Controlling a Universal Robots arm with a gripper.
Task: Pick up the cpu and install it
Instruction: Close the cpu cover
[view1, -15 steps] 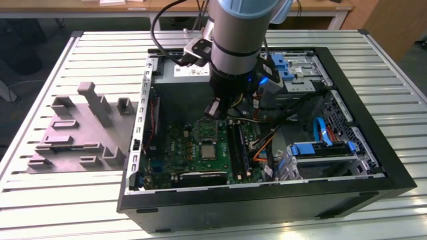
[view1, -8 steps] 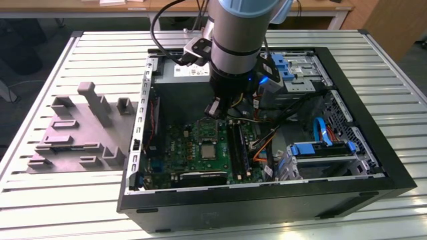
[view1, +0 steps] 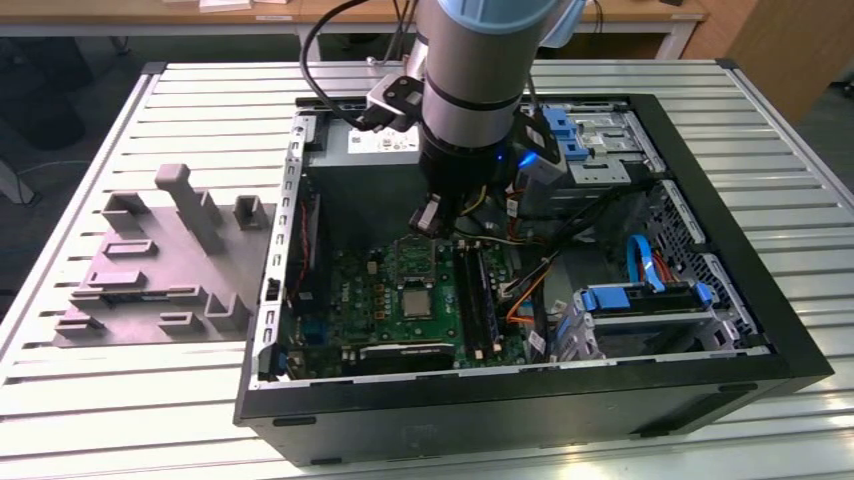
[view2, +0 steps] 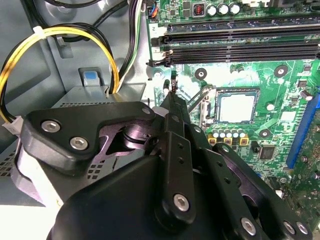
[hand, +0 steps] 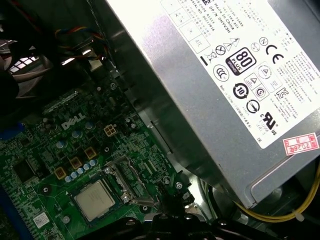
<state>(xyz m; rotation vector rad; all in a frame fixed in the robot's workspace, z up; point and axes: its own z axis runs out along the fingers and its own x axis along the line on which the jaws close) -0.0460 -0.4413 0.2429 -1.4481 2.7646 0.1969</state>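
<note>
Presently the cpu (view2: 237, 107), a small flat square chip with a silvery-grey metal top and pale rim, lies seated inside the metal-framed rectangular socket (view2: 206, 106) on the green motherboard (view2: 280, 100); it shows in both wrist views (hand: 93, 200) and in the exterior view (view1: 416, 300). The black-fingered gripper (view2: 173, 84) hangs above the board just beside the socket, apart from the chip, with its two narrow fingertips brought together and nothing held between them. In the exterior view the gripper (view1: 430, 225) reaches down into the open black computer case (view1: 747, 330) from the grey arm. A silver power supply box (hand: 225, 85) stands close by the socket. Outside the case, toward the exterior view's left, a grey plastic tray with upright blocks (view1: 147, 270) rests on the slatted metal table (view1: 80, 400).
</note>
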